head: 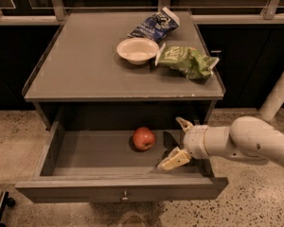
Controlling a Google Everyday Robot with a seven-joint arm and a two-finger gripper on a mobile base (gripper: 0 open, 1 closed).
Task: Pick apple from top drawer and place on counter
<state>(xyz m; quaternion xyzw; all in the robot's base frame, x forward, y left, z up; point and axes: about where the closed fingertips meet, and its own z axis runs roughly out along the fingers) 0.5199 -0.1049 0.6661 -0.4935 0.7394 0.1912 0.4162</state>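
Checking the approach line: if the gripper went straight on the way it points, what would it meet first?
Most likely the apple. The gripper, open inside the top drawer, points toward the picture's left, and the apple lies in that line. Depth is unclear, so it could slip past.

Gripper [170, 143] in top drawer [85, 151] near apple [144, 138], jaws apart.
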